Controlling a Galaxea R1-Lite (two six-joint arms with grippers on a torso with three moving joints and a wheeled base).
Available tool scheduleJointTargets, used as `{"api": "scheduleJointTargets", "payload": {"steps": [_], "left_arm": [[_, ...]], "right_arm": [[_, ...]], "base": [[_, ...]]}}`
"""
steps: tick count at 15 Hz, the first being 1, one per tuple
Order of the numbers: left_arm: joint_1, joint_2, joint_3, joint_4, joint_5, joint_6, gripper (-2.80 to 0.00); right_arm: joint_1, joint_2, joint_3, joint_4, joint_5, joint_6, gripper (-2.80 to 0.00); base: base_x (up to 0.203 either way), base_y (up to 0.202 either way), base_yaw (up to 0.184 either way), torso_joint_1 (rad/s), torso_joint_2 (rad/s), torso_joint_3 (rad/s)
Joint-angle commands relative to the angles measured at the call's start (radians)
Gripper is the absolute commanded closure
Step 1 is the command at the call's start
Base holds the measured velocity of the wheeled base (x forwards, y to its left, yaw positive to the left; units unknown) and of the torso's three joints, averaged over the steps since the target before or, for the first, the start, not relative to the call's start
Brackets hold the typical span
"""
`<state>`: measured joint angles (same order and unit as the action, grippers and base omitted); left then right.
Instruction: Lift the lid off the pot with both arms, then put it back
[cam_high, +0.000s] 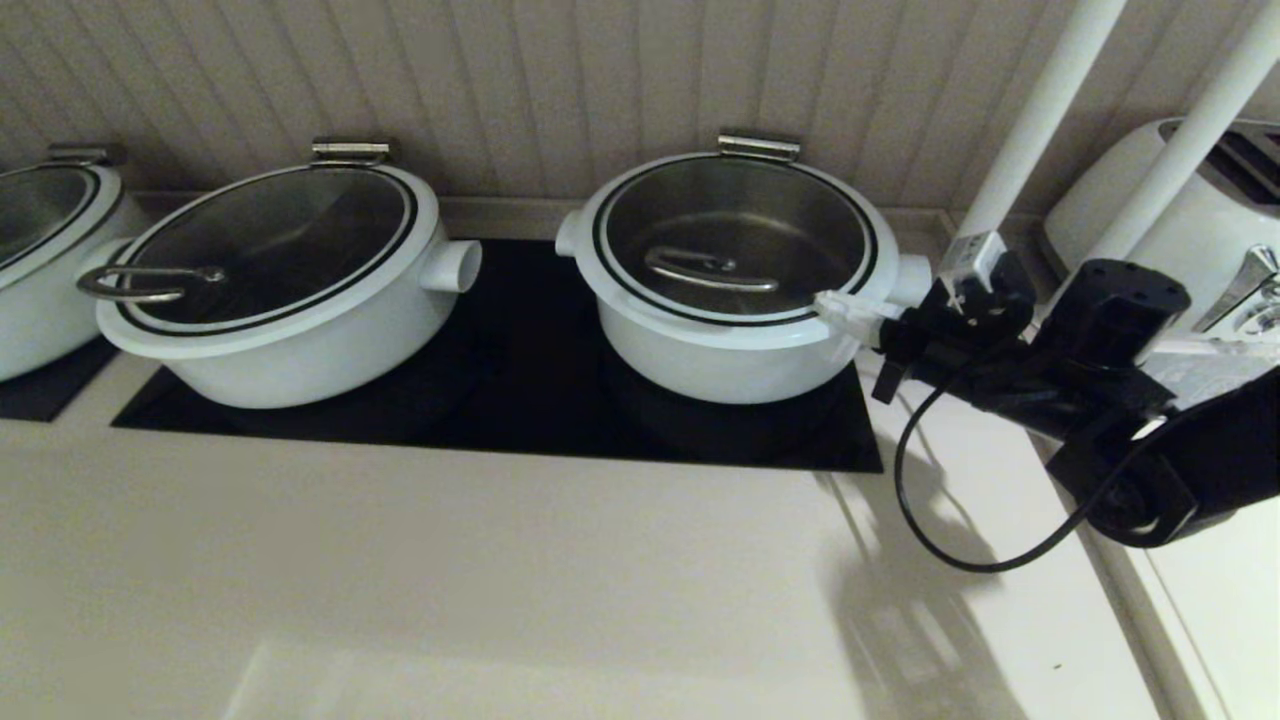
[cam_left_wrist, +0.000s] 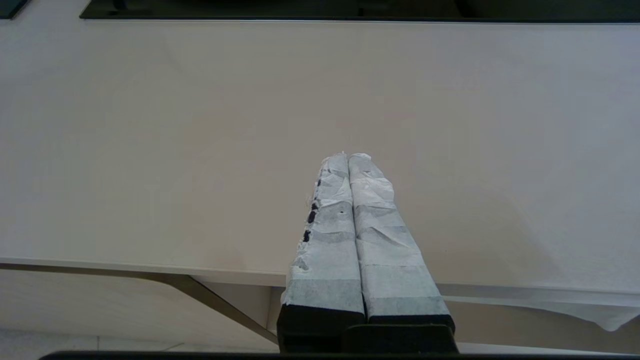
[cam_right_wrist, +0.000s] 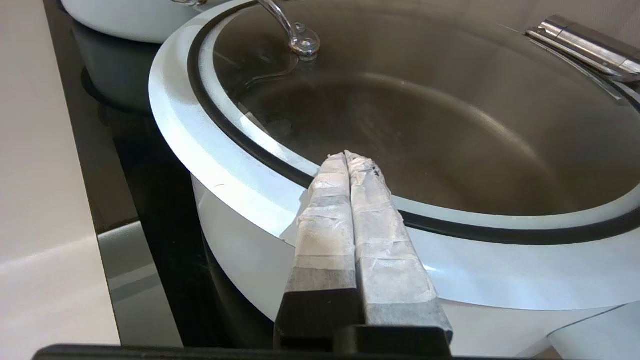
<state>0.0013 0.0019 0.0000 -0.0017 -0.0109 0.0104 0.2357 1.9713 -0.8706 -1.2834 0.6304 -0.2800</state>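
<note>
The right gripper, fingers pressed together, is hovering at the lid's right rim, its bar handle lying leftward.

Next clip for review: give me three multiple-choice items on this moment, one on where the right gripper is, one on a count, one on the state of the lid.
1. Where is the right gripper?
A. over the right-hand rim of the pot
B. at the wide pot's loop handle
C. by the toaster's lever

2. How many pots show at least partly in the head view?
A. one
B. two
C. three

3. What is the state of the lid?
A. lifted clear of the pot
B. seated on the pot
C. lying on the counter

Key: 1 A, the wrapped tips lie across the white rim in the right wrist view. 2 C, the pot, the wider pot and a third pot cut by the picture's edge. 3 B, its rim sits flush all round. The left gripper is parked, shut, over the counter.
</note>
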Motion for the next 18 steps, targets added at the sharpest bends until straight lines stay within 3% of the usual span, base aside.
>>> {"api": "scheduleJointTargets", "payload": {"steps": [1, 6, 10, 13, 18], "left_arm": [[0.0, 0.0, 0.0, 0.0, 0.0, 0.0, 0.0], [0.0, 0.0, 0.0, 0.0, 0.0, 0.0, 0.0], [0.0, 0.0, 0.0, 0.0, 0.0, 0.0, 0.0], [0.0, 0.0, 0.0, 0.0, 0.0, 0.0, 0.0], [0.0, 0.0, 0.0, 0.0, 0.0, 0.0, 0.0]], "right_arm": [[0.0, 0.012, 0.001, 0.002, 0.0, -0.001, 0.0], [-0.008, -0.104, 0.011, 0.006, -0.025, 0.001, 0.0], [-0.012, -0.299, 0.112, 0.026, -0.117, 0.002, 0.0], [-0.051, -0.518, 0.327, 0.043, -0.195, 0.004, 0.0], [-0.21, -0.891, 0.746, 0.136, -0.246, 0.005, 0.0]], "base": [[0.0, 0.0, 0.0, 0.0, 0.0, 0.0], [0.0, 0.0, 0.0, 0.0, 0.0, 0.0], [0.0, 0.0, 0.0, 0.0, 0.0, 0.0], [0.0, 0.0, 0.0, 0.0, 0.0, 0.0], [0.0, 0.0, 0.0, 0.0, 0.0, 0.0]]}}
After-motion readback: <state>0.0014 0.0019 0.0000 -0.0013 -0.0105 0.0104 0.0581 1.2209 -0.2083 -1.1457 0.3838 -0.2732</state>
